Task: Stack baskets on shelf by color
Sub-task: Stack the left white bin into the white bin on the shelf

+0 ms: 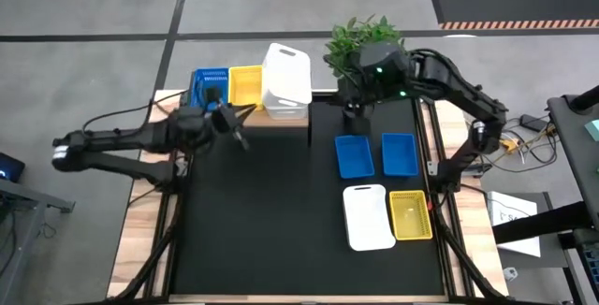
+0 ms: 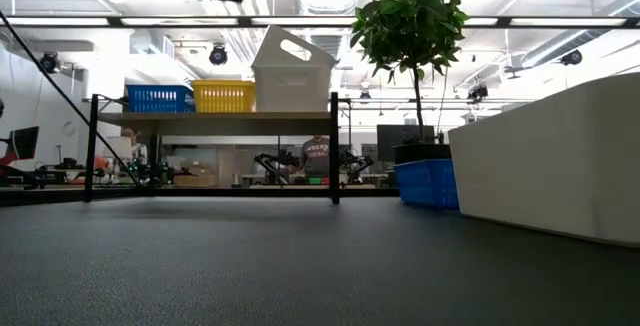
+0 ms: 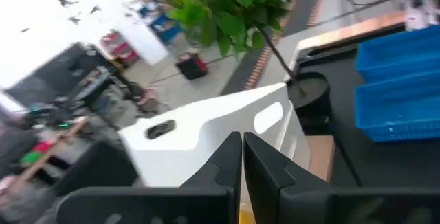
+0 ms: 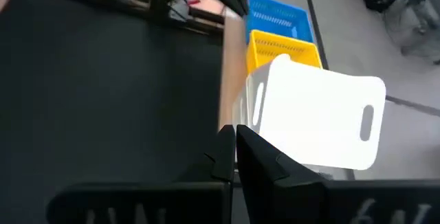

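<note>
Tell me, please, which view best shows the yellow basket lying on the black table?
The high view: the yellow basket lies fully visible beside a white basket. The low and both wrist views do not show it; they show only the yellow one on the shelf.

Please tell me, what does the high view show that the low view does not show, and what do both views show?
Only the high view shows the yellow basket on the table, two blue baskets side by side on the table, the left hand in front of the shelf, shut and empty, and the right arm waiting near the plant.

Only the low view shows the room behind, under the shelf.

Both show the blue basket on the shelf, the yellow one, the tilted white one, the white basket on the table and the plant.
</note>
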